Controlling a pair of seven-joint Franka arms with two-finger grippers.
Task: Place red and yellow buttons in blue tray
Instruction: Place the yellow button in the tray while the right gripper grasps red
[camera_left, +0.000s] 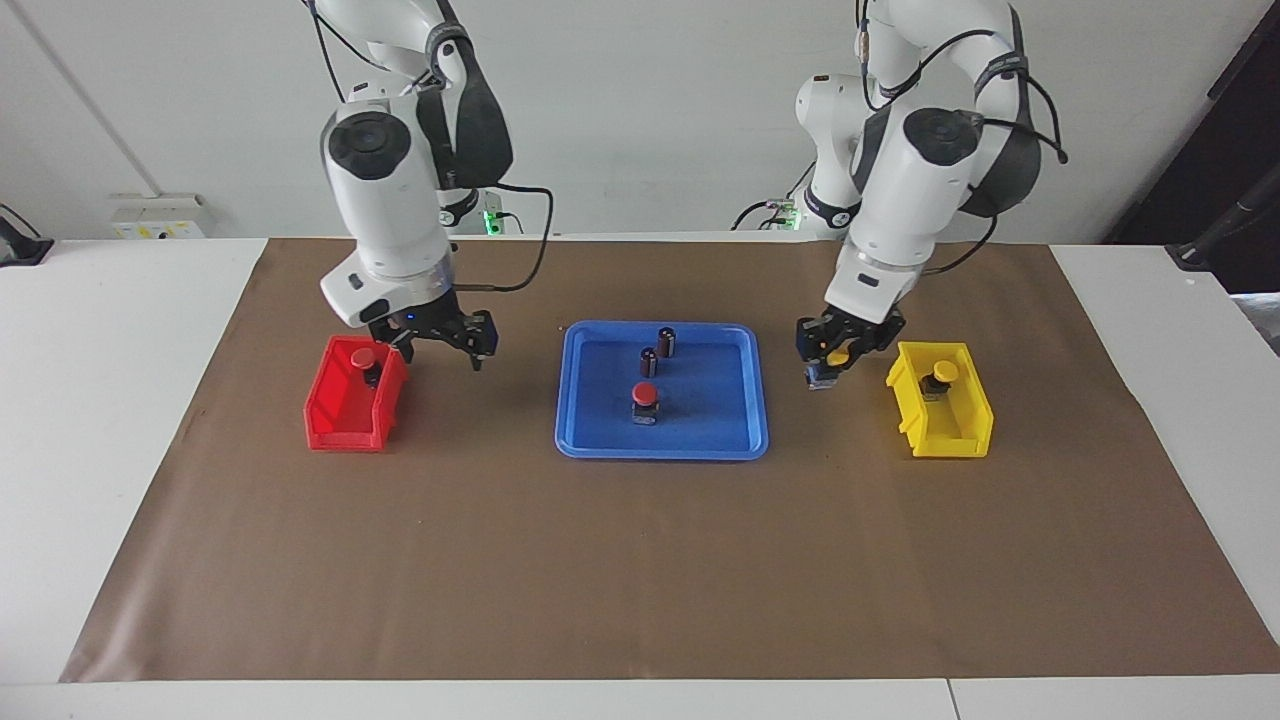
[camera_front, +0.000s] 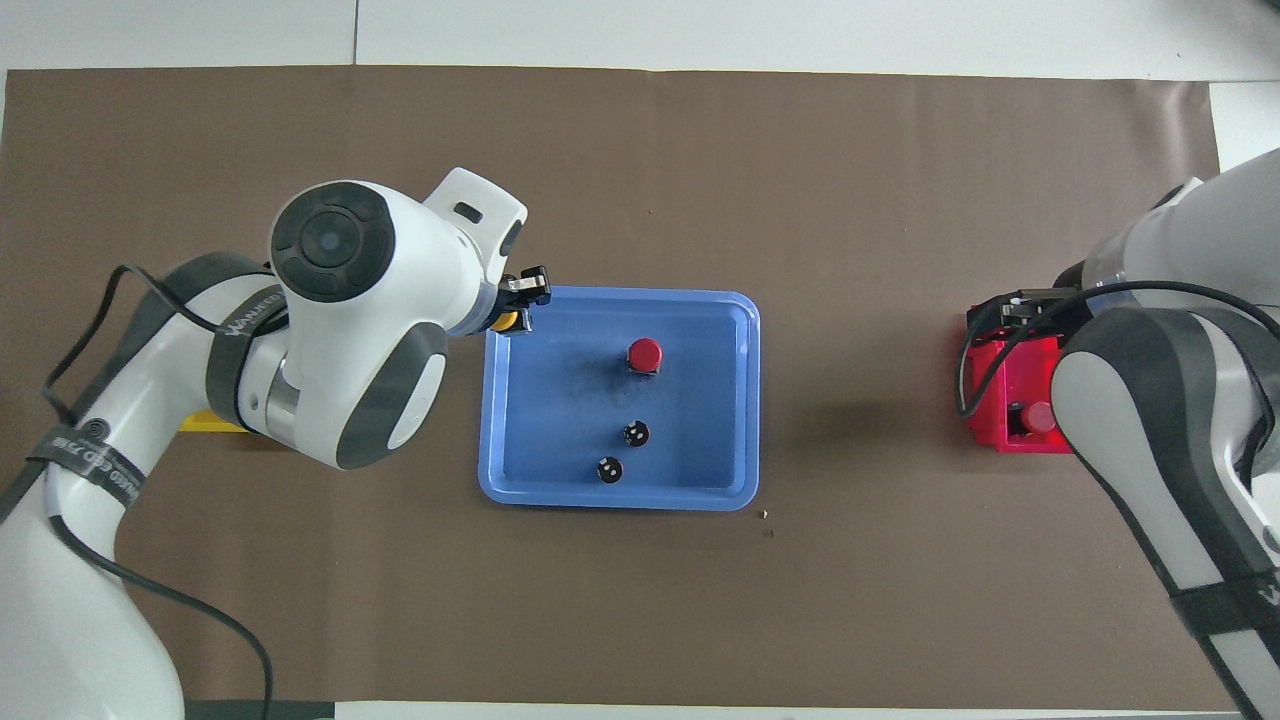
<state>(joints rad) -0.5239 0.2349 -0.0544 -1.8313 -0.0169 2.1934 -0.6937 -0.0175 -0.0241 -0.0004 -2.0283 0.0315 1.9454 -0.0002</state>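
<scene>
One red button in my blue tray (camera_left: 745, 400), a yellow one in my left grip beside it.

Two dark capless cylinders (camera_left: 658, 352) stand in the tray toward its robot-side edge; the red button (camera_left: 645, 397) sits mid-tray. A red bin (camera_left: 345, 415) toward my right arm's end holds another red button (camera_left: 364, 359); a yellow bin (camera_left: 945, 415) toward the left arm's end holds a yellow button (camera_left: 943, 372). My left gripper (camera_left: 828, 362) is clamped on a second yellow button (camera_left: 836, 356), over the brown mat (camera_left: 640, 580) between tray and yellow bin. My right gripper (camera_left: 438, 340) hangs with fingers apart, holding nothing, over the red bin's tray-side edge.
</scene>
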